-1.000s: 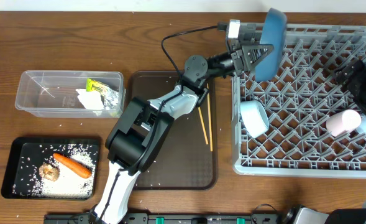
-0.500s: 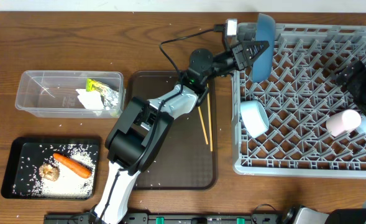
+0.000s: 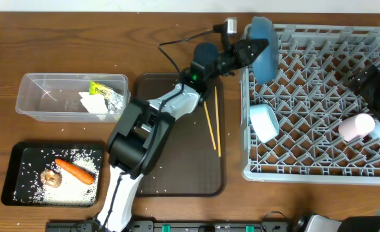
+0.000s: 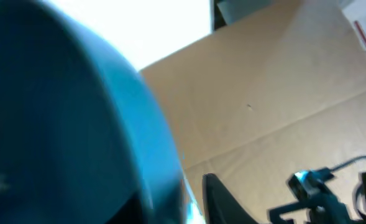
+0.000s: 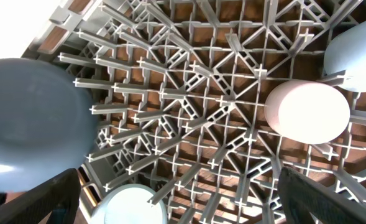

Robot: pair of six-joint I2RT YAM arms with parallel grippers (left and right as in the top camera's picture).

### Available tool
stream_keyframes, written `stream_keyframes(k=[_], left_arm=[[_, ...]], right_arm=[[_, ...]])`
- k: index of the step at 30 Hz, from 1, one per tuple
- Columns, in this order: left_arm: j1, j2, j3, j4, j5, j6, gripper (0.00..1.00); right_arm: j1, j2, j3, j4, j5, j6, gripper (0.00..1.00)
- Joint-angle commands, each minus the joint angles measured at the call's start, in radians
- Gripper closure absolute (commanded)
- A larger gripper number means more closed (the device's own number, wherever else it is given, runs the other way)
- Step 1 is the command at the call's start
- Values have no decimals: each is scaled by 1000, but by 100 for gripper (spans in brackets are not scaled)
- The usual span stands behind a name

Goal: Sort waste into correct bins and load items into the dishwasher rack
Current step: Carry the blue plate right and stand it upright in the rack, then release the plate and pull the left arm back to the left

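Left gripper is pinching the one blue plate by the far edge; right gripper is hovering spread-fingered above one pink cup.

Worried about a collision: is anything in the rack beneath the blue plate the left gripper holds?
Nothing visible. The blue plate is at the far left corner of the dishwasher rack, over bare pegs; the pale blue bowl lies nearer, apart from it.
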Motion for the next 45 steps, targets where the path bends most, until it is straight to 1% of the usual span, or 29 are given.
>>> stream_keyframes(k=[1,2,5,6,7,9,13,17,21,36,38,40,42,43,45], left_arm=[[20,9,19,-14,13,11,44],[24,9,19,-26,14,13,36],[31,9,19,-61,27,54,26],[34,9,19,-72,37,76,18],[35,9,19,-84,48,99,14],[41,9,19,-118,62,134,11],[56,9,19,-208,74,174,2],[78,9,19,-304,89,217,2],[105,9,19,-357,139,233,2],[224,-30,19,-357,352,233,2],[248,-44,19,-384,377,243,2],[274,-70,19,-479,374,303,2],[303,-114,19,-618,339,392,2],[317,-147,19,-714,294,447,2],[337,-226,19,-917,181,576,2]], right_arm=[[-10,1,2,-2,7,-13,6],[-11,1,2,-2,7,-13,5],[-11,1,2,-5,7,-13,6],[-11,1,2,-5,7,-13,6],[-11,1,2,-6,7,-13,6],[-11,1,2,-8,7,-13,6],[-11,1,2,-8,7,-13,6],[-11,1,2,-7,7,-13,6],[-11,1,2,-6,7,-13,5],[-10,1,2,-3,6,-13,5],[-10,1,2,-3,6,-13,5],[-9,1,2,-3,3,-17,5],[-7,1,2,-1,-16,-60,6],[-6,1,2,-1,-17,-71,7],[3,1,2,-1,-19,-80,5]])
